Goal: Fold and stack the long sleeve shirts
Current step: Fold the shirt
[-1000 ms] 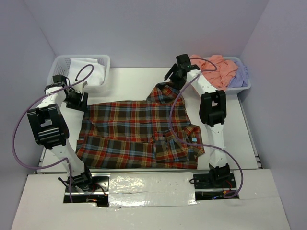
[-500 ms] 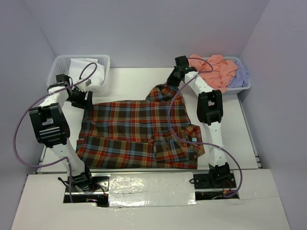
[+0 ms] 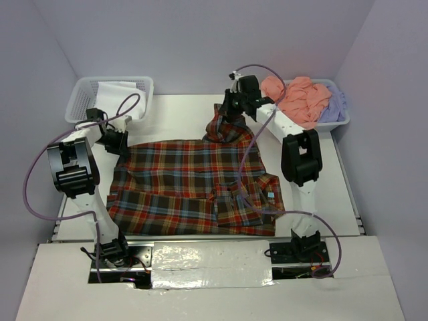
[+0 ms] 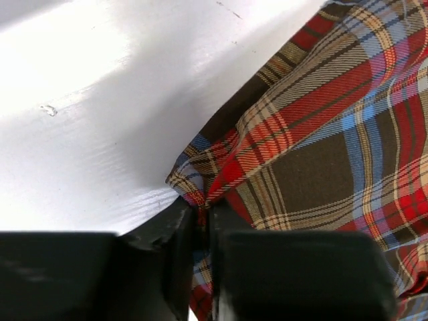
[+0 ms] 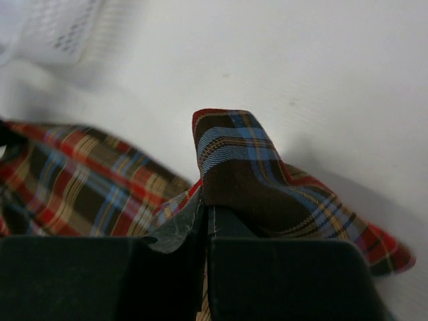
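Note:
A red, brown, blue and yellow plaid long sleeve shirt [image 3: 194,184] lies spread across the table. My left gripper [image 3: 119,143] is shut on its far left corner [image 4: 194,177], the cloth pinched between the fingers [image 4: 177,241]. At the collar end my right gripper [image 3: 231,114] is shut on the plaid shirt [image 5: 247,167] and lifts that part into a peak above the table. More long sleeve shirts, one salmon-pink [image 3: 304,97] and one lavender [image 3: 336,107], are heaped in the far right basket.
A white lattice basket [image 3: 90,90] at the far left holds white cloth [image 3: 127,97]. Another white basket [image 3: 338,126] stands at the far right. Purple cables loop from both arms. Bare white table [image 3: 177,114] lies beyond the shirt.
The left gripper came down onto the shirt's far edge, and both grippers shut on it. The right one has lifted the collar end and shifted it left; the left one moved right onto the corner.

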### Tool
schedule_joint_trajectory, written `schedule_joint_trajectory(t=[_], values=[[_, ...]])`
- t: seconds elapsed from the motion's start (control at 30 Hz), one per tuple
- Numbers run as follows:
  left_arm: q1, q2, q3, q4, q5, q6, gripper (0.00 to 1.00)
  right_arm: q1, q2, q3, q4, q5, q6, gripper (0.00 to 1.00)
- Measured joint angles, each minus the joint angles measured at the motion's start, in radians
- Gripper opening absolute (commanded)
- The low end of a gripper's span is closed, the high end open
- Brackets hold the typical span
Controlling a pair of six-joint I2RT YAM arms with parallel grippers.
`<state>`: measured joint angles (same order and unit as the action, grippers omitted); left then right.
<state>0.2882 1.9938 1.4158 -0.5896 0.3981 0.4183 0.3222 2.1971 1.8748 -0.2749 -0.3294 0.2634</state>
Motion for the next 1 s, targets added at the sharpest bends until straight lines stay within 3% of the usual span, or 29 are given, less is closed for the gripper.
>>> schedule_joint_trajectory(t=[0.17,0.3,0.4,0.47,0.53,0.63,0.83,1.0], values=[[0.0,-0.016,-0.031,0.014,0.007,0.006,0.0,0.089,-0.221,-0.181,0.052,-0.03,-0.197,0.11],[0.0,-0.037,-0.049,0.013,0.006,0.026,0.0,0.159,-0.373,-0.366,0.085,-0.026,-0.306,0.16],[0.0,-0.06,-0.066,0.021,0.005,0.029,0.0,0.219,-0.456,-0.515,0.081,-0.006,-0.346,0.25],[0.0,-0.077,-0.082,0.021,0.002,0.032,0.0,0.258,-0.499,-0.617,0.067,0.014,-0.359,0.43],[0.0,-0.09,-0.096,0.022,-0.001,0.04,0.0,0.298,-0.537,-0.718,0.056,0.036,-0.365,0.53],[0.0,-0.094,-0.103,0.023,-0.006,0.053,0.0,0.36,-0.581,-0.842,0.017,0.071,-0.365,0.59],[-0.003,-0.094,-0.114,0.026,-0.02,0.061,0.0,0.409,-0.697,-0.914,-0.089,0.135,-0.346,0.66],[-0.004,-0.094,-0.114,0.031,-0.023,0.075,0.0,0.309,-0.787,-0.83,-0.084,0.078,-0.261,0.61]])
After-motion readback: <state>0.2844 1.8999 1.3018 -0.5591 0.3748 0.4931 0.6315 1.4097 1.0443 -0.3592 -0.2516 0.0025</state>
